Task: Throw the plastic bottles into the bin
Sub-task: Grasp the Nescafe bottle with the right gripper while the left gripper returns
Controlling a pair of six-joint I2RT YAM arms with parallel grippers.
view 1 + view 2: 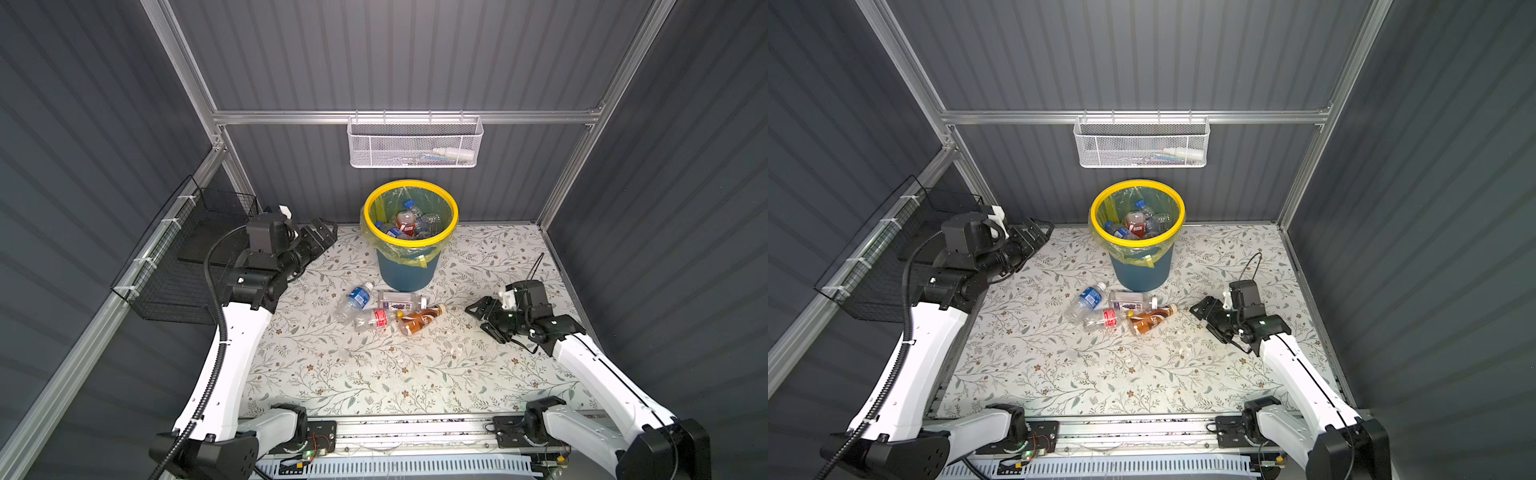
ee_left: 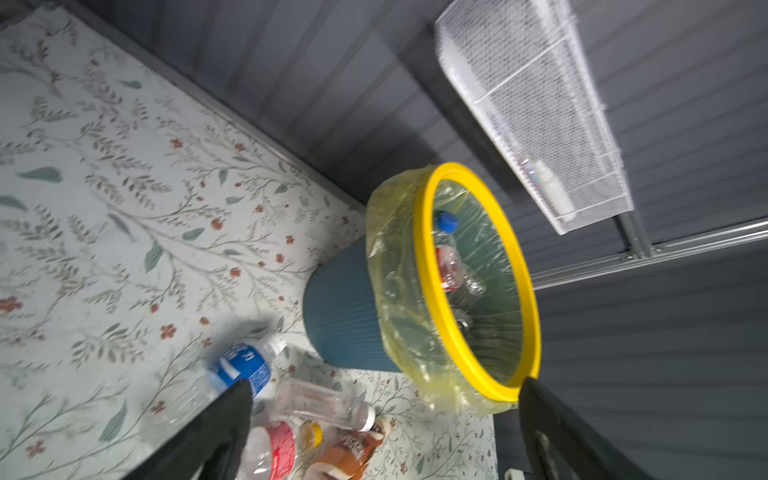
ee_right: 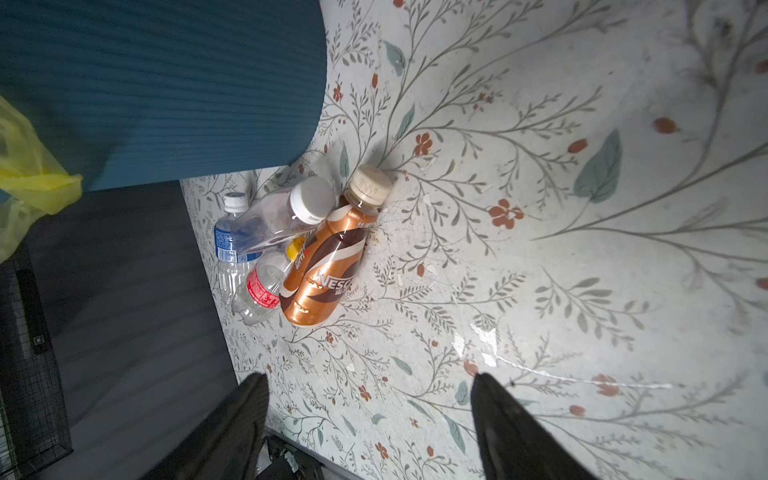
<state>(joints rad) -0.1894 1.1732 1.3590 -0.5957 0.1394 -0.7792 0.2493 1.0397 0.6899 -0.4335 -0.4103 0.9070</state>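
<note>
I note a ribbed round bin and glossy plastic bottles lying beside it. Left gripper spread wide, right gripper partly spread, both empty.

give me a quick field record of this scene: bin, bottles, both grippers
bin: upright at the back of the table, yellow rim, liner bag
in bin: several bottles, count unclear
on table: four more, lying clustered in front of the bin
cluster: blue-labelled bottle; clear white-capped bottle; red-labelled bottle; brown bottle
left gripper: open, empty, left of the bin
right gripper: open, empty, right of the brown bottle, not touching it
</note>
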